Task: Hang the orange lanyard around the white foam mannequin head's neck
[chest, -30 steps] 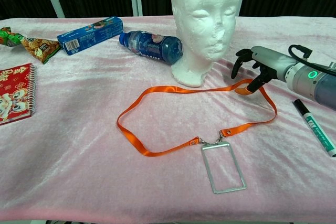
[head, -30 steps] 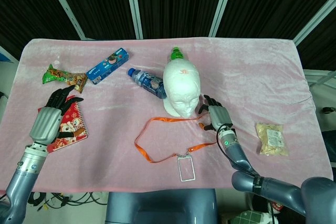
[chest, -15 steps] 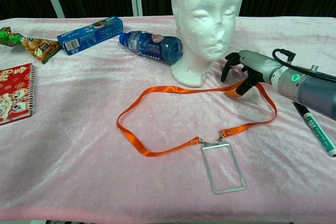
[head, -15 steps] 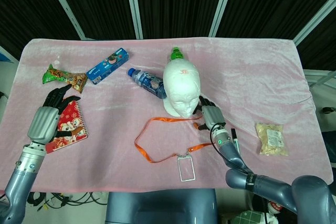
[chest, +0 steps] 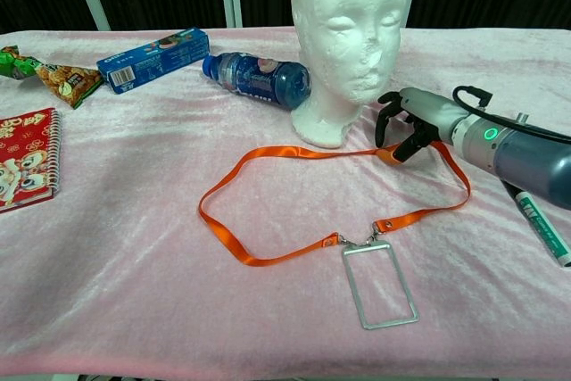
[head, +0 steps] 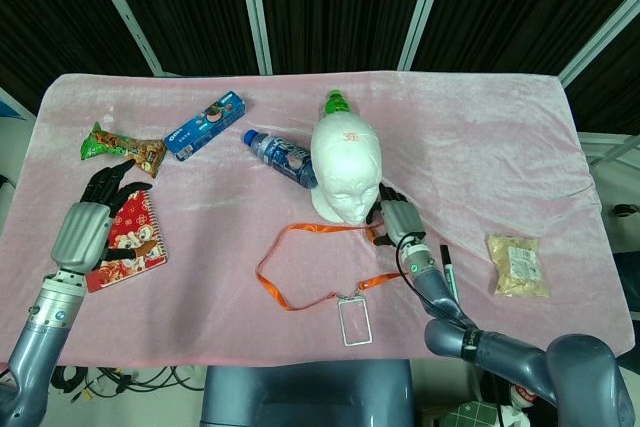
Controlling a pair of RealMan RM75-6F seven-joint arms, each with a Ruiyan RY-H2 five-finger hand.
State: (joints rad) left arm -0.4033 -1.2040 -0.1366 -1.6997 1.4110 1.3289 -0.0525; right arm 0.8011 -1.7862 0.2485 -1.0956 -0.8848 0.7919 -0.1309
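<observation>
The white foam mannequin head (head: 347, 172) (chest: 348, 33) stands upright mid-table. The orange lanyard (head: 330, 228) (chest: 303, 150) lies in an open loop on the pink cloth in front of it, and its clear badge holder (head: 354, 321) (chest: 379, 285) is nearest me. My right hand (head: 398, 219) (chest: 406, 122) sits just right of the head's base, pinching the far right bend of the strap in its fingertips (chest: 393, 151). Far to the left, my left hand (head: 92, 215) hovers over a red notebook (head: 138, 240) with fingers spread, holding nothing. The chest view does not show it.
A blue water bottle (head: 282, 157) (chest: 259, 78) lies left of the head, a green-capped bottle (head: 337, 101) behind it. A blue cookie box (chest: 153, 60), snack bag (head: 122, 145), marker (chest: 538, 220) and snack packet (head: 517, 265) lie around.
My right hand has slid left toward the mannequin's base, leaving the strap's right bend in place. The left hand has shifted slightly over the notebook.
</observation>
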